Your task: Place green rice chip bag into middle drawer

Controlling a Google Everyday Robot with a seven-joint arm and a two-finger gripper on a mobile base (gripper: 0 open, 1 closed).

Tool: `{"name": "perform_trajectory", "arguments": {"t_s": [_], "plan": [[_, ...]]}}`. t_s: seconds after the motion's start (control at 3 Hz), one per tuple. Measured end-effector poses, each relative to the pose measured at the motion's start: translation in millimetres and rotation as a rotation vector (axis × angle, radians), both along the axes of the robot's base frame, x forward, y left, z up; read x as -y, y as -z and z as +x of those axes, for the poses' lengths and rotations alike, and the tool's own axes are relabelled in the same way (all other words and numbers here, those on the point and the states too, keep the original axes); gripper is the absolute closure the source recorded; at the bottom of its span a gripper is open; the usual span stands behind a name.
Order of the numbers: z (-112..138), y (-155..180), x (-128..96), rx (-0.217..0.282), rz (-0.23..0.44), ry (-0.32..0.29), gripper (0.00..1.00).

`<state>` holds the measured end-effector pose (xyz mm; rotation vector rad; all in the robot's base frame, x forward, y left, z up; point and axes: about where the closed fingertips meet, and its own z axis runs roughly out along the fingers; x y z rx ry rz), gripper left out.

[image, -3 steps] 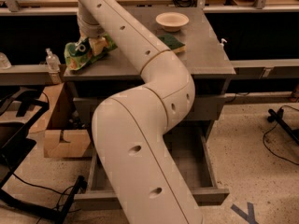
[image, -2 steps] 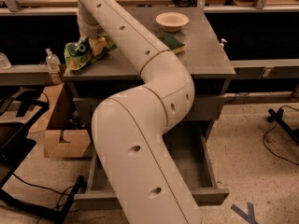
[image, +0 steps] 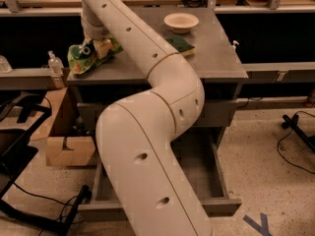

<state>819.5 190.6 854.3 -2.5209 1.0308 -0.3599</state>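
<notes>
The green rice chip bag (image: 80,58) lies at the left edge of the grey cabinet top (image: 216,58), glossy green with yellow chip pictures. My gripper (image: 94,47) is at the end of the long white arm (image: 147,146) and is closed on the bag's middle, gripping it. The middle drawer (image: 219,177) is pulled out low at the cabinet's front, its long grey tray open towards me. My arm covers most of the tray and its front panel (image: 224,206).
A green-topped sponge (image: 181,44) and a cream bowl (image: 181,21) sit on the cabinet top to the right of the arm. A small bottle (image: 54,66) stands on the left shelf. A cardboard box (image: 69,149) and a black stand (image: 19,132) are on the floor at left.
</notes>
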Motion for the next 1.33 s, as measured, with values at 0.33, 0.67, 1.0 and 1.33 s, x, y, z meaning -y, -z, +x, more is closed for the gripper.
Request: {"name": "perform_trajectory", "arguments": {"t_s": [0.33,0.67,1.0,1.33], "plan": [[0,0,0,0.0,0.0,0.0,1.0],[-4,-35,12,0.059,0.019,0.021,1.0],[-17,-108,45,0.199,0.087,0.106,1.0],[-51,-180,83,0.324,0.193,0.206,1.0]]}}
